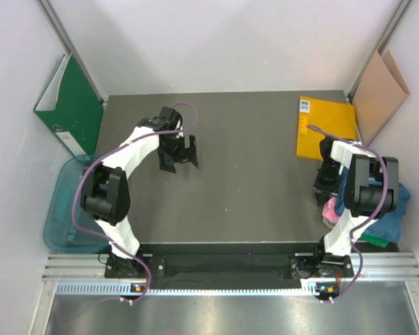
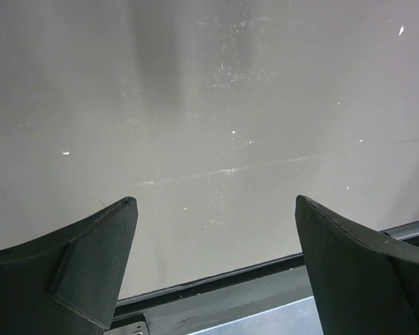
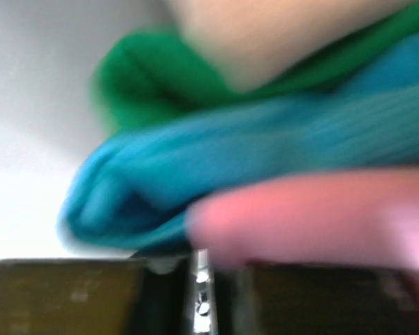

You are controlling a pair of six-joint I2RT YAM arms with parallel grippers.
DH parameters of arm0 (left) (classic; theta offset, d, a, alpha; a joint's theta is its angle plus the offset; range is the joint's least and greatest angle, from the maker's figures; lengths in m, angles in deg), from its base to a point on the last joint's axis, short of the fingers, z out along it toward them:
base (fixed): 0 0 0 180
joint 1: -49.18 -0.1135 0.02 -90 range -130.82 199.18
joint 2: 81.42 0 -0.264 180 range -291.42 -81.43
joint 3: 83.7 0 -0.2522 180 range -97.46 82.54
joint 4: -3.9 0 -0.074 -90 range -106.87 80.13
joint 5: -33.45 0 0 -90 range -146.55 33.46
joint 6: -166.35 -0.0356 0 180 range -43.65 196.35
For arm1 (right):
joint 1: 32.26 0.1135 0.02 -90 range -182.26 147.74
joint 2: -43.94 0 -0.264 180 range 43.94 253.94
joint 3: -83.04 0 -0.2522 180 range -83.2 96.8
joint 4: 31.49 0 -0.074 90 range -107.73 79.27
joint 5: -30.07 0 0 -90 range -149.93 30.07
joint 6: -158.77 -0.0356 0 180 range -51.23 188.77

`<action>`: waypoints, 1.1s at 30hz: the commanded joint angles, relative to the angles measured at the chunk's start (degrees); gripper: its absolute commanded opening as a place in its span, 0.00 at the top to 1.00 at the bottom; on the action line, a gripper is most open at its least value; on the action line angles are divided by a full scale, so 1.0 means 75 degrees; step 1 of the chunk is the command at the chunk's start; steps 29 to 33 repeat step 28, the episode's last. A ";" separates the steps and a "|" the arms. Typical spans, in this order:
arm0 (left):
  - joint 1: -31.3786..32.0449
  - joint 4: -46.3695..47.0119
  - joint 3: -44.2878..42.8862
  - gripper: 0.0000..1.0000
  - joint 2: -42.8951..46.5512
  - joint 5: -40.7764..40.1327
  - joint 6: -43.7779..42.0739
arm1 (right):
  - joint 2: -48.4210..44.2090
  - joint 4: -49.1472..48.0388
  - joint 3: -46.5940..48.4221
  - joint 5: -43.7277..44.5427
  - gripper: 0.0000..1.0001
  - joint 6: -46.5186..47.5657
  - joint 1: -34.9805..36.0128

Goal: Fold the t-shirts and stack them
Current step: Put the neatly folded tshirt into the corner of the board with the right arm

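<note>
The t-shirts lie in a loose heap on the table's front right corner: a blue one (image 1: 392, 201), a pink one (image 1: 330, 208) and a green one (image 1: 378, 241). My right gripper (image 1: 327, 187) points down at the heap's left side. In the blurred right wrist view its jaws (image 3: 199, 262) are shut, right against the pink cloth (image 3: 314, 216), with the blue cloth (image 3: 230, 153) and the green cloth (image 3: 160, 77) beyond. Whether any cloth is pinched I cannot tell. My left gripper (image 1: 180, 157) hangs open over the bare table top a little left of the middle, nothing between its fingers (image 2: 215, 199).
A green binder (image 1: 70, 105) leans on the left wall. A see-through teal bin (image 1: 64, 209) sits on the table's front left corner. A yellow envelope (image 1: 326, 127) lies at the dark table's (image 1: 251, 181) back right corner, brown cardboard (image 1: 380, 94) beside it.
</note>
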 commanded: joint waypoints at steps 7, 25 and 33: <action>-0.0041 -0.0102 -0.0677 0.01 0.0015 -0.0192 -0.0303 | -0.0885 0.0848 0.2136 0.0408 0.00 -0.0330 0.2669; -0.0650 -0.0149 -0.0104 0.01 0.0518 -0.0288 -0.0479 | 0.2618 0.0567 0.6581 0.0034 0.00 0.0022 0.5774; -0.0826 -0.0055 0.0049 0.01 0.0566 -0.0285 -0.0514 | 0.2562 0.0334 0.6465 -0.0059 0.00 -0.0013 0.5928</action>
